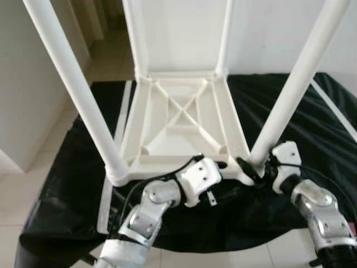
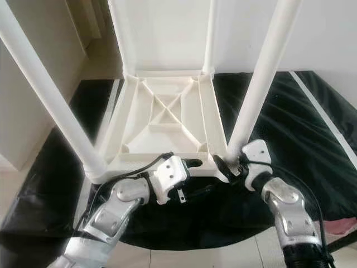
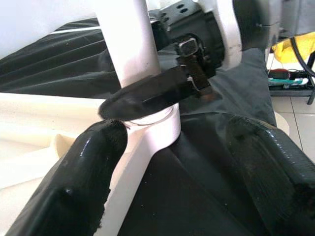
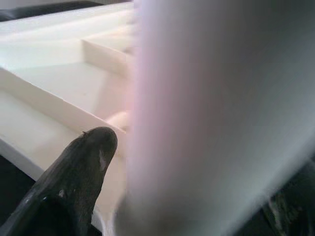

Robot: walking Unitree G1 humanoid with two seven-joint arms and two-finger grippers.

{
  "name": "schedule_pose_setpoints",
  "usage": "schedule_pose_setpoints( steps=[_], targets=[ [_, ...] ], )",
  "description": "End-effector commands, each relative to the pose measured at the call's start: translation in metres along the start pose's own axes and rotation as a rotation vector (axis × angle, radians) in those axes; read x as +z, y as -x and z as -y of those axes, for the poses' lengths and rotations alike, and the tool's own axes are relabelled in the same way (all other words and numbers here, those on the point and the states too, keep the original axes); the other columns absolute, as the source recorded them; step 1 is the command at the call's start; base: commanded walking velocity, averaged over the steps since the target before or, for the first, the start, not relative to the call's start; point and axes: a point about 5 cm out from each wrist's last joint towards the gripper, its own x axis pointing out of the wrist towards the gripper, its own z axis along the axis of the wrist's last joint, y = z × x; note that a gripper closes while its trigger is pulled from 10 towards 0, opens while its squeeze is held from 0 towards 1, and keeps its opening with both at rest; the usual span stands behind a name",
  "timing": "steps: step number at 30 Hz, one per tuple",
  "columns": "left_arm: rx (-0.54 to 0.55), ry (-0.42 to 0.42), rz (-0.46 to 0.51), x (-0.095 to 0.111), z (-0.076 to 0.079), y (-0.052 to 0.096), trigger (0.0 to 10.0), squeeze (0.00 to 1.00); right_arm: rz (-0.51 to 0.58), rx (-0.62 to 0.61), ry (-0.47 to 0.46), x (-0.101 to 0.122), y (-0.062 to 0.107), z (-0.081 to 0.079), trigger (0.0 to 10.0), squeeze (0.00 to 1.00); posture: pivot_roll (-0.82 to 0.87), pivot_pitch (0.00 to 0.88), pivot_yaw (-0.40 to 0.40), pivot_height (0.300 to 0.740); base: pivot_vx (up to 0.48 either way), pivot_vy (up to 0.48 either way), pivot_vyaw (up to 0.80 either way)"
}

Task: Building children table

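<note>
A white plastic children's table [image 1: 134, 111] lies upside down on a black sheet [image 1: 290, 106], ribbed underside up, with its legs standing upward. My right gripper [image 1: 254, 167] is open around the near right leg [image 1: 295, 78] just above its corner socket [image 3: 157, 130]; in the right wrist view that leg [image 4: 211, 108] sits between the fingers [image 4: 74, 182]. My left gripper [image 1: 223, 169] is at the table's front edge, aimed at that same corner. Its fingers [image 3: 74, 172] stand wide open with nothing gripped. The near left leg [image 1: 72, 84] rises from the other front corner.
The sheet covers a work table above the pale tiled floor [image 1: 33, 190]. A white wall or cabinet [image 1: 22, 84] stands on the left, and a white wall [image 1: 279, 33] is behind. Two far legs [image 1: 225, 33] stand at the back corners. Cables and small items [image 3: 290, 73] lie beyond the sheet.
</note>
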Motion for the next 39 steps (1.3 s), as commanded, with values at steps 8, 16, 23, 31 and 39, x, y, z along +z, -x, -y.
schedule_pose_setpoints(
  steps=[8,16,23,31,39],
  targets=[
    [-0.043,-0.007,-0.023,-0.002,0.005,0.001,10.0,0.0,0.011,0.116,0.035,0.005,-0.022,-0.006,0.1,0.0,-0.06,0.0,0.009,0.74,0.0,0.0,0.0],
    [-0.022,-0.012,-0.032,-0.002,0.004,0.004,10.0,0.0,-0.025,0.151,0.023,-0.005,-0.018,-0.002,0.0,0.0,-0.05,0.0,0.005,0.74,0.0,0.0,0.0],
    [-0.034,-0.019,-0.028,-0.001,0.002,0.002,10.0,0.0,-0.04,0.119,0.006,-0.009,-0.017,0.001,10.0,0.0,-0.06,0.0,0.016,0.74,0.0,0.0,0.0],
    [-0.04,-0.02,-0.022,0.001,0.002,0.001,10.0,0.0,-0.021,-0.02,-0.032,-0.008,-0.02,0.001,10.0,0.0,-0.07,0.0,0.024,0.74,0.0,0.0,0.0],
    [-0.035,-0.017,-0.021,0.0,0.001,0.002,10.0,0.0,-0.05,-0.2,-0.043,-0.015,-0.016,-0.003,10.0,0.0,-0.08,0.004,0.028,0.74,0.0,0.0,0.0]
  ],
)
